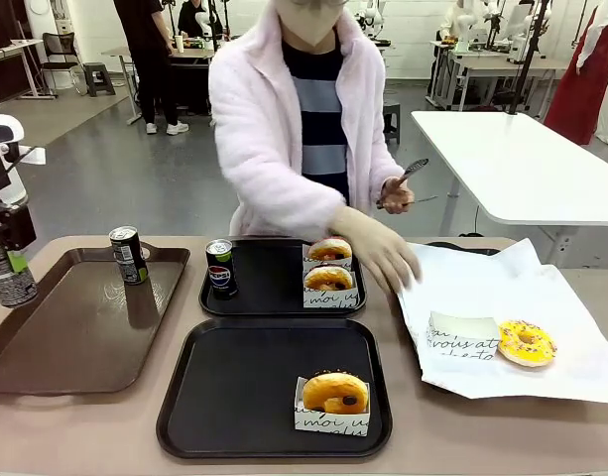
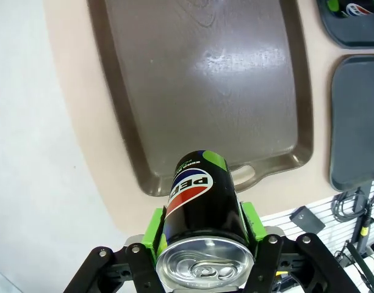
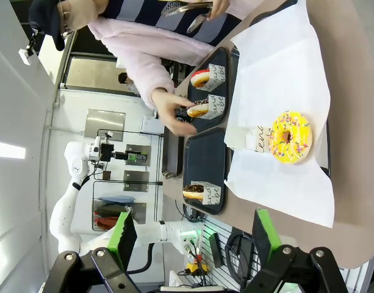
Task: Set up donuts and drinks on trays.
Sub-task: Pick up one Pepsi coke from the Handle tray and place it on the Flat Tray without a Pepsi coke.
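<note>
The left gripper (image 2: 202,224), at frame bottom, is black with screws and green pads (image 2: 154,227). The person (image 1: 274,129) wears a fluffy pink jacket.

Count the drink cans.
3: a Pepsi can in the left gripper, a dark can on the brown tray, another Pepsi on the far black tray. None looks hidden.

Bright, even overhead light falls on my bench (image 1: 85,426), and shadows under things are soft and short. From my left wrist, a pale glare streak lies across the brown tray (image 2: 235,61). The silver top of the Pepsi can (image 2: 202,265) clamped in my left tool (image 2: 202,213) gleams, slightly soft this close. The person's hand (image 1: 383,256) is a little smeared. My right wrist view bows lines at its edges, and the white paper (image 3: 278,79) is nearly washed out.
</note>
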`<state>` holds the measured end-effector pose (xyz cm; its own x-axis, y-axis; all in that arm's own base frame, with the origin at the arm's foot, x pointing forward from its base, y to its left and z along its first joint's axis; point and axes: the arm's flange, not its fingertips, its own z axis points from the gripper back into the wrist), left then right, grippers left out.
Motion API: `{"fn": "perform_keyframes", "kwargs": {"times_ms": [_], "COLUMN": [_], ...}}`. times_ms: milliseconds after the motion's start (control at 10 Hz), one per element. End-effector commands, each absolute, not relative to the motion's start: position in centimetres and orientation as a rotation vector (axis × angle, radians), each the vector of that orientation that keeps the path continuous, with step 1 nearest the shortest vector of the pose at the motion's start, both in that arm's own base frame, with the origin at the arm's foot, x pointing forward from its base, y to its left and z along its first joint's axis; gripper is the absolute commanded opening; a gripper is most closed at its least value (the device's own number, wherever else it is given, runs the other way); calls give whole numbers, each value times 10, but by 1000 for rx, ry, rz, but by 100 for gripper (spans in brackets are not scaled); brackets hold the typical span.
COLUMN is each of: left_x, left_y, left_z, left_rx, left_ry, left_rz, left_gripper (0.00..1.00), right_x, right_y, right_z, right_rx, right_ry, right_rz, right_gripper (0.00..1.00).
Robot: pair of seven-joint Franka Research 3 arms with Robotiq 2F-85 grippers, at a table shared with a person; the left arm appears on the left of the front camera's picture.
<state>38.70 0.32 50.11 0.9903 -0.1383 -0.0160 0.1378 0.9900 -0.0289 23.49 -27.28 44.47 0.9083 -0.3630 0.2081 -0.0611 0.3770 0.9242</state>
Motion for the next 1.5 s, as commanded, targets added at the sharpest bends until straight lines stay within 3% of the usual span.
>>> {"fn": "perform_keyframes", "kwargs": {"times_ms": [0,500,900,1000,1400], "left_x": [386,342,304,322,315], "left_y": [-29,-102,-106,-115,-113], "left_z": [498,494,503,498,496], "left_rx": [-125,-268,-230,-228,-227], "left_ry": [-19,-93,-141,-111,-106], "left_rz": [-204,-369,-406,-384,-385], "left_gripper": [59,59,59,59,59], "right_x": [235,235,235,235,235], "right_y": [-274,-274,-274,-274,-274], "right_z": [444,444,444,444,444], "right_rx": [1192,1192,1192,1192,1192], "right_ry": [-430,-430,-430,-430,-430], "right_rz": [-185,-185,-185,-185,-185], "right_gripper": [100,100,100,100,100]}}
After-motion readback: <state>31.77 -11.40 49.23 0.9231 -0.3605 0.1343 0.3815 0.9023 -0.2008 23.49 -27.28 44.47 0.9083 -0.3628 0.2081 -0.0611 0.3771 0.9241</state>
